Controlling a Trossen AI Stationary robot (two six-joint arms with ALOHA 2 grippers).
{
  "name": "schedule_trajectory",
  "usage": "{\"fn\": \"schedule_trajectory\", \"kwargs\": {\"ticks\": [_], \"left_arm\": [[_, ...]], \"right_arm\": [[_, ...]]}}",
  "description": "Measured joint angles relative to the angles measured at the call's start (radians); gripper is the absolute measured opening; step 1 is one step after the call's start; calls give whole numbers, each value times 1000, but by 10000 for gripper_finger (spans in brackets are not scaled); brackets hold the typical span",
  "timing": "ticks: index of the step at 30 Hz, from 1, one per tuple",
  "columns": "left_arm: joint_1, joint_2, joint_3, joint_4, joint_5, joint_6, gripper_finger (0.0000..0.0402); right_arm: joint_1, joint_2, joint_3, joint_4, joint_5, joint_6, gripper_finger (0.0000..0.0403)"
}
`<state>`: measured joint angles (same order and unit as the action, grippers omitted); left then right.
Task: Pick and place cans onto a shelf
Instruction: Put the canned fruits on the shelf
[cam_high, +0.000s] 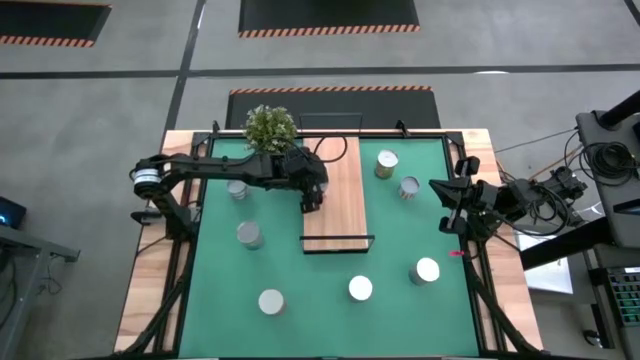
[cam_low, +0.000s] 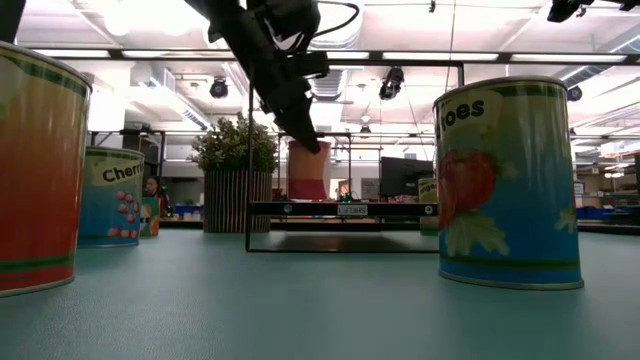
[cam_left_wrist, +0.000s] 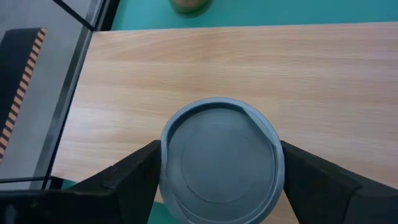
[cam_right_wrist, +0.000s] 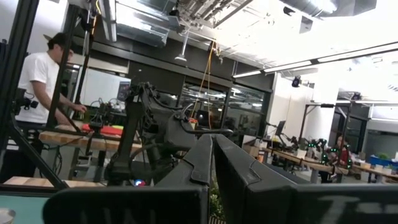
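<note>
Metal can (cam_left_wrist: 221, 160) between left pincer (cam_left_wrist: 217, 180) fingers

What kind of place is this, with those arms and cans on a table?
Most likely a robotics lab or workshop. Behind the green mat lie open ceilings with exposed ducts and strip lights, workbenches with monitors, and hazard-striped floor markings. A person works at a bench.

Left gripper (cam_left_wrist: 219, 180) fingers flank a grey-topped can (cam_left_wrist: 221, 162) standing on the wooden shelf (cam_left_wrist: 249, 81).
</note>
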<state>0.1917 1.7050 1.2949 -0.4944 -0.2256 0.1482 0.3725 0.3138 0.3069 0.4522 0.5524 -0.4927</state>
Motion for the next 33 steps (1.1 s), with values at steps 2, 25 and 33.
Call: {"fn": "schedule_trajectory", "kwargs": {"ticks": [2, 25, 33], "left_arm": [[0, 0, 0, 0, 0, -1, 293], [0, 5, 0, -11, 0, -30, 308], [2, 5, -2, -15, 0, -38, 308]], "right_arm": [[0, 0, 0, 0, 0, 0, 9], [0, 0, 0, 0, 0, -2, 9], [0, 0, 0, 0, 0, -2, 9]]}}
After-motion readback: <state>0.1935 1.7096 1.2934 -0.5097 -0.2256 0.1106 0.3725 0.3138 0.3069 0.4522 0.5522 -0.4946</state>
